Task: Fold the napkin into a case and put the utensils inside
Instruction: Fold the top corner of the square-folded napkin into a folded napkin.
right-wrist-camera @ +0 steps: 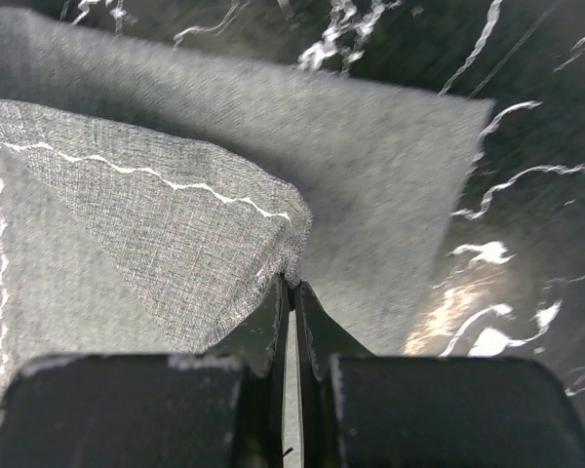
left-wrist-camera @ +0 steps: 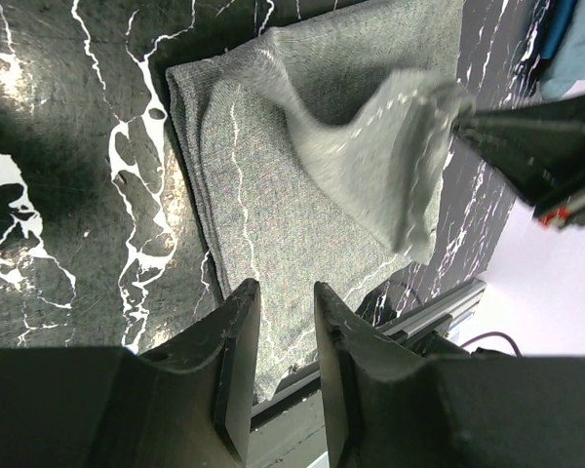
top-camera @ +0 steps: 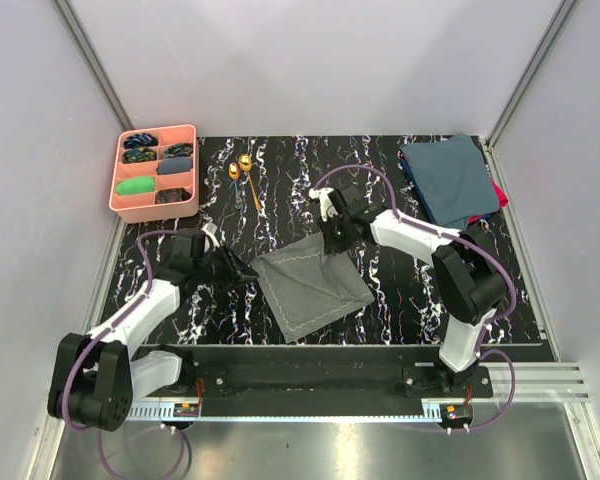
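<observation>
The right gripper (right-wrist-camera: 291, 292) is pressed together on a raised corner of the napkin (top-camera: 315, 290), apparently to carry a fold across. The left gripper (left-wrist-camera: 278, 327) hovers slightly open and empty over the napkin's left side, likely ready to pin it. The napkin lies mid-tabletop (top-camera: 400, 300), toward the near edge. The utensils (top-camera: 245, 168) lie near the far edge beside the pink tray (top-camera: 150, 212), and blue cloths (top-camera: 445, 180) sit at the far right corner, all well apart from the fold.

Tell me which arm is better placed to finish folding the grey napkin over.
Right, probably. The right gripper is shut on a lifted corner of the napkin, ready to carry it across. The left gripper is slightly open at the napkin's edge, holding nothing.
</observation>
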{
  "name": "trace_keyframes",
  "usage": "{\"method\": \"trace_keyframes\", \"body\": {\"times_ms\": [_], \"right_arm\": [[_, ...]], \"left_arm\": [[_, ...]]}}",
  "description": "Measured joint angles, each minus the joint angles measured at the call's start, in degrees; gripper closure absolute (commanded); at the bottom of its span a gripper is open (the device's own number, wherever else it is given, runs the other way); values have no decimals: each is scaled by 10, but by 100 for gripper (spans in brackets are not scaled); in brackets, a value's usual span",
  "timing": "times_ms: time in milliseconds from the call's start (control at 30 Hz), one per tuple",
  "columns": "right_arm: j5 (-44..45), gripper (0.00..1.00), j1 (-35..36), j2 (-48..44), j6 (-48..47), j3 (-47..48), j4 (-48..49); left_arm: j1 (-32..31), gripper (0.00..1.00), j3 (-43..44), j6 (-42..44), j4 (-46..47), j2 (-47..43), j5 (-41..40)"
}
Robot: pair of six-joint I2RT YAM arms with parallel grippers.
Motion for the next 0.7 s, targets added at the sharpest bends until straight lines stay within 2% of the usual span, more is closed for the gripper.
{"method": "trace_keyframes", "body": {"times_ms": [167,233,400,700], "right_arm": [[-24,99,-23,24,-17,29,-2],[-38,94,-28,36,-24,42,-2],[-64,93,-33,52,-36,56,-3],[-72,93,-44,66,-47,65,-7]], "left_arm": [[0,68,0,0,8,5,6],[0,68,0,0,11,11,9],[0,67,13,2,9,32,14],[-1,65,117,9,10,103,19]]}}
